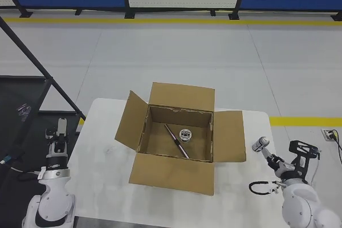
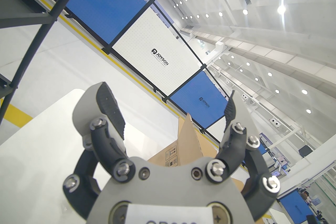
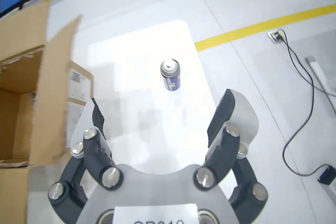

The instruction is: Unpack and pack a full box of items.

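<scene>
An open cardboard box [image 1: 174, 165] stands in the middle of the white table [image 1: 102, 171], its flaps spread. Inside lie a thin dark rod [image 1: 176, 141] and a small round silver part [image 1: 186, 134]. A blue spray can [image 1: 261, 143] stands upright by the table's right edge. In the right wrist view the can [image 3: 170, 76] is just ahead of my open right gripper [image 3: 160, 97], apart from it, with the box [image 3: 23, 93] to one side. My left gripper [image 2: 167, 91] is open, holds nothing and tilts upward off the table's left edge [image 1: 60, 126]; a box flap [image 2: 189, 135] rises beyond it.
A black metal frame [image 1: 40, 74] slants past the table's left side above a dark floor mat [image 1: 17, 114]. On the floor to the right are a wall-socket plate with cable [image 1: 330, 135] and a yellow line [image 1: 313, 121].
</scene>
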You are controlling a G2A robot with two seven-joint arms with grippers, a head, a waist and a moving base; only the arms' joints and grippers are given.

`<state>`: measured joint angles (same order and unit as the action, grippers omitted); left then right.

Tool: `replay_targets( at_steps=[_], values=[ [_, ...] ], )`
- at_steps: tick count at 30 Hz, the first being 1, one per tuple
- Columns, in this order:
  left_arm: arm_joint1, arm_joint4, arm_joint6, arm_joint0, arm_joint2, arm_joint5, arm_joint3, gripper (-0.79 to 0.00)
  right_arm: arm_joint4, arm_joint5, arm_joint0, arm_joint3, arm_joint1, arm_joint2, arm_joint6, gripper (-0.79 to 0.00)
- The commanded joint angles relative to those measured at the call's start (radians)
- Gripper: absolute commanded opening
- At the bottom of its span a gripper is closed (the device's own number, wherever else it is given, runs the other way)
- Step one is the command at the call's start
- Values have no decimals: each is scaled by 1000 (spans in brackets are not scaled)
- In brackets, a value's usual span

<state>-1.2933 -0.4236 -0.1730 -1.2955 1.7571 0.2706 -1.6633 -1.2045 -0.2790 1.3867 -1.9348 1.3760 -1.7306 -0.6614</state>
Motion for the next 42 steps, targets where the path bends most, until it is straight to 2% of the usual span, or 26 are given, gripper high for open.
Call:
replay_targets(
  at_steps=[1,7,13,22,23,24,26,27,28,32,36,39,42],
  values=[
    [0,0,0,0,0,0,0,0,44,30,-57,126,-3,-20,8,0],
    [0,0,0,0,0,0,0,0,117,92,-197,380,-9,-35,107,0],
    [0,0,0,0,0,0,0,0,126,142,-303,521,-14,-1,133,0],
    [0,0,0,0,0,0,0,0,46,61,-441,691,-14,74,140,0],
    [0,0,0,0,0,0,0,0,45,62,-455,710,-15,78,138,-114],
    [0,0,0,0,0,0,0,0,45,66,-466,728,-15,81,138,-413],
    [0,0,0,0,0,0,0,0,37,59,-482,756,-15,90,143,-610],
    [0,0,0,0,0,0,0,0,34,54,-488,769,-15,94,146,-671],
    [0,0,0,0,0,0,0,0,26,44,-494,780,-16,98,150,-773],
    [0,0,0,0,0,0,0,0,32,35,-511,805,-16,102,161,-785],
    [0,0,0,0,0,0,0,0,41,27,-499,765,-18,99,180,-785],
    [0,0,0,0,0,0,0,0,45,23,-473,681,-19,99,183,-785],
    [0,0,0,0,0,0,0,0,71,25,-412,512,-18,100,192,-785]
  ],
)
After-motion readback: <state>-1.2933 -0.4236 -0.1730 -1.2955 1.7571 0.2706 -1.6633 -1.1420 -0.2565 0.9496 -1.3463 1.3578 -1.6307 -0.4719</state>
